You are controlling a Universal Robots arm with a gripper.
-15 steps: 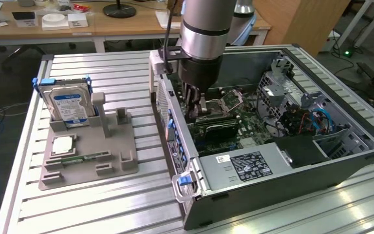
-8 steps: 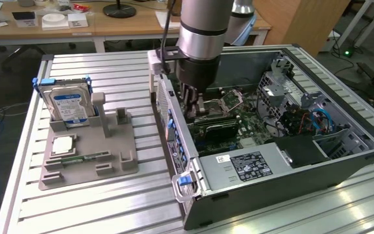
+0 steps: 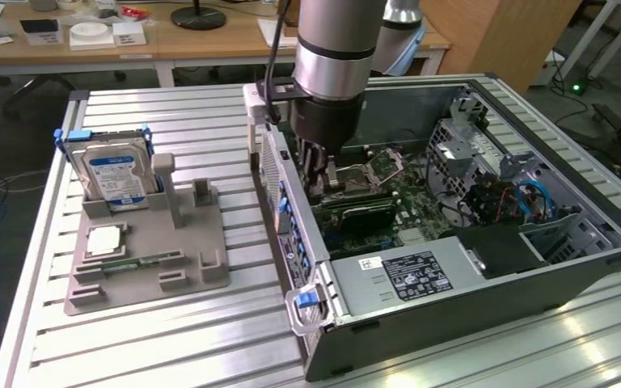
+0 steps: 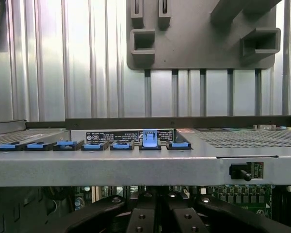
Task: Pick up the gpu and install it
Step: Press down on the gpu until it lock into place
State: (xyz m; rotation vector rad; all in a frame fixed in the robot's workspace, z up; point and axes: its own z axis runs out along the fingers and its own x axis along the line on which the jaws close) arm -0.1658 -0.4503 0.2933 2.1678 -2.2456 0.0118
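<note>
Jaws were a toss-up honestly, couldn't tell if they were apart or pinched on anything, since the black gripper was sunk down inside the open dark-grey metal computer case, just above the green motherboard near the case's rear wall. In the wrist view the black gripper linkages hung over that board, with the grey rear edge of the case and its row of blue plastic slot clips right beyond them. As for the gpu, I couldn't pick out the card for sure anywhere; whatever sat under the fingers was hidden. Off to the exterior view's left, on the ribbed aluminium table, sat the grey plastic parts holder with the silver hard drive with blue label standing upright in it and a narrow green memory stick lying flat.
</note>
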